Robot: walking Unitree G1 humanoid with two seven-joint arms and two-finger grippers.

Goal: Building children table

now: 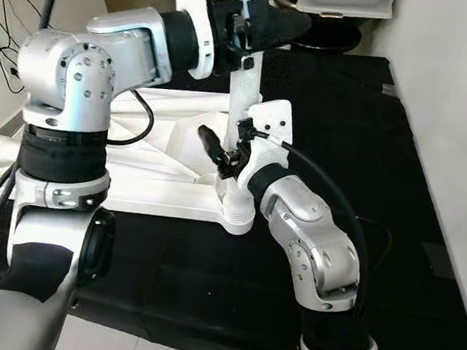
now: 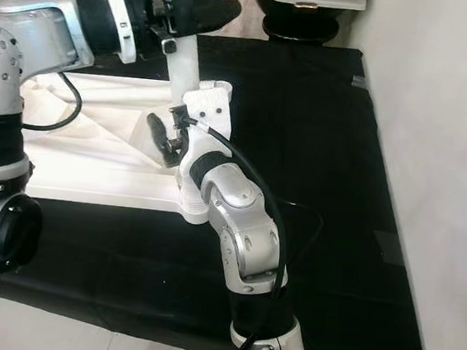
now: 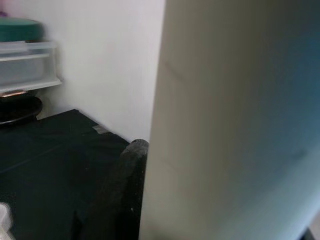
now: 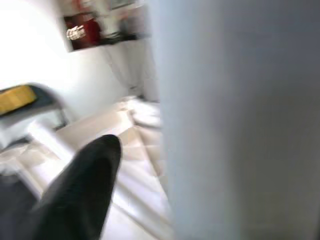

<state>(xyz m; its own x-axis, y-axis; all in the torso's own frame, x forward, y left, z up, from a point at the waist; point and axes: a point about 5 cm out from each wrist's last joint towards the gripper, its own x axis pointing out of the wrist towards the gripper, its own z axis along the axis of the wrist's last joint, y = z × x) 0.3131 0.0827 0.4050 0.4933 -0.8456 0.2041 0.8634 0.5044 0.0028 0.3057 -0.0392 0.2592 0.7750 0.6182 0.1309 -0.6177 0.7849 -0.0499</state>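
Silver arms, black joints, perhaps screw-dotted left shoulder, black cables.

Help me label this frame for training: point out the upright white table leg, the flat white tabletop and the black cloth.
Upright white table leg (image 1: 244, 85), left eye view, mid-shaft.
Flat white tabletop (image 1: 157, 197), left eye view, near edge.
Black cloth (image 1: 339, 111), left eye view, bare area right of the leg.

1 table leg, 2 grippers, maybe 1 tabletop.
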